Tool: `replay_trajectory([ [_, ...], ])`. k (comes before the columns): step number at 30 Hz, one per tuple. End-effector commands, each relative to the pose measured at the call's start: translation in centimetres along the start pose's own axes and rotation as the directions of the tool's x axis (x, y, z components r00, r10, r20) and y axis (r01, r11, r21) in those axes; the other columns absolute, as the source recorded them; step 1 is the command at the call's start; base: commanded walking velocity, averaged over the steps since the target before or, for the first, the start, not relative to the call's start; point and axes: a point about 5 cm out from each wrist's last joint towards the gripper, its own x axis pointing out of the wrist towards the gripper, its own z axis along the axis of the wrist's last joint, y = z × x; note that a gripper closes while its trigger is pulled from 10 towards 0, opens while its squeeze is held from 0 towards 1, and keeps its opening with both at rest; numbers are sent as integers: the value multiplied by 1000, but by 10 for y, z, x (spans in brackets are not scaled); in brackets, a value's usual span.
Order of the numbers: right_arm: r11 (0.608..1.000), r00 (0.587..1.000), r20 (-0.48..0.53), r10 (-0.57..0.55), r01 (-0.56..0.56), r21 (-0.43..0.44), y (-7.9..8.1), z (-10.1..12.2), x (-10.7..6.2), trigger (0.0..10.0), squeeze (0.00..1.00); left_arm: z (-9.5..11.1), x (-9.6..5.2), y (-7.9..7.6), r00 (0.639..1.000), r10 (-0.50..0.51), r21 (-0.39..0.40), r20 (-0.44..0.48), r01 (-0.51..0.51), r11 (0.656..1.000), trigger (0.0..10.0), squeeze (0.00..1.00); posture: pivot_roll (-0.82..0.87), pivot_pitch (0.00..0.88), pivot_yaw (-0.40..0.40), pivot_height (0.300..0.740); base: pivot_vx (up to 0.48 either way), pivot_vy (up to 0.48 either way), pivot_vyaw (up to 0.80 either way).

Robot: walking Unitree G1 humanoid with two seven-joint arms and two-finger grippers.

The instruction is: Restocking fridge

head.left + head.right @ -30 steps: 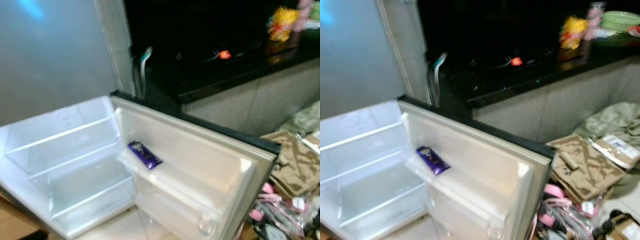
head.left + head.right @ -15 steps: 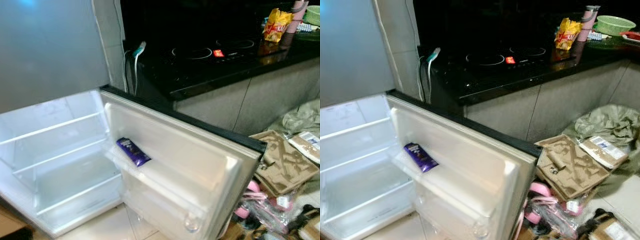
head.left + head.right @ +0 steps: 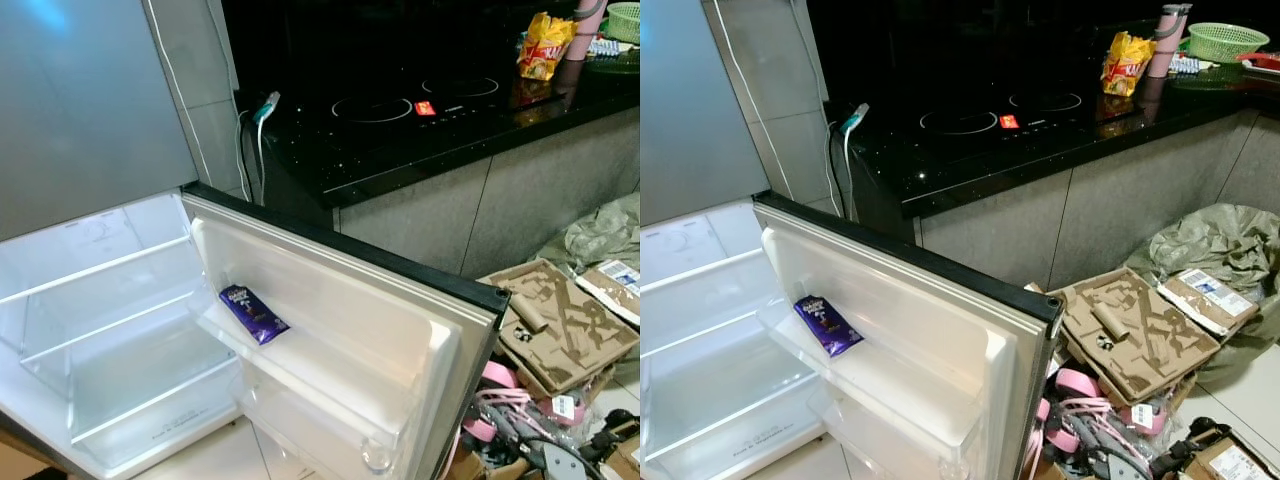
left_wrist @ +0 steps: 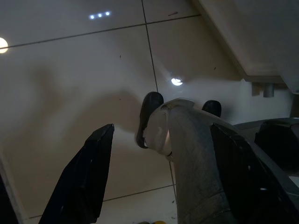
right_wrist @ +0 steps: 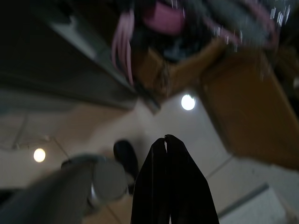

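The small fridge stands open, its door swung out toward me. A purple chocolate bar lies on the door's upper shelf. The fridge's clear inner shelves hold nothing. On the black counter behind lie a yellow snack bag and a pink bottle. My left gripper hangs open over the tiled floor, beside my own leg. My right gripper hangs shut with nothing in it, above the floor near the pink clutter.
A black induction hob sits on the counter, with a green basket at the far right. Cardboard packing, a crumpled green sheet, and pink and grey straps litter the floor right of the door.
The camera has swung to the right and the picture has sharpened; fridge and chocolate bar have shifted left in view. More of the counter and floor clutter shows now.
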Motion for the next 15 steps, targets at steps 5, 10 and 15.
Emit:
replay_trajectory([
  [5, 999, 989, 140, 37, -41, 20, 3, 38, 5, 10000, 0, -3, -1, 5, 999, 35, -3, -19, -35, 999, 10000, 0, -91, 0, 34, 740, 0, 0, 0],
  [10, 995, 980, 177, 93, -99, 24, 10, 51, 7, 10000, 0, -4, -2, 5, 999, 38, -2, -26, -38, 999, 10000, 0, -91, 0, 34, 740, 0, 0, 0],
  [15, 987, 963, 222, 155, -162, 11, 19, 64, 9, 10000, 0, -4, -2, 7, 998, 59, 1, -34, -59, 998, 10000, 0, -91, 0, 33, 740, 0, 0, 0],
])
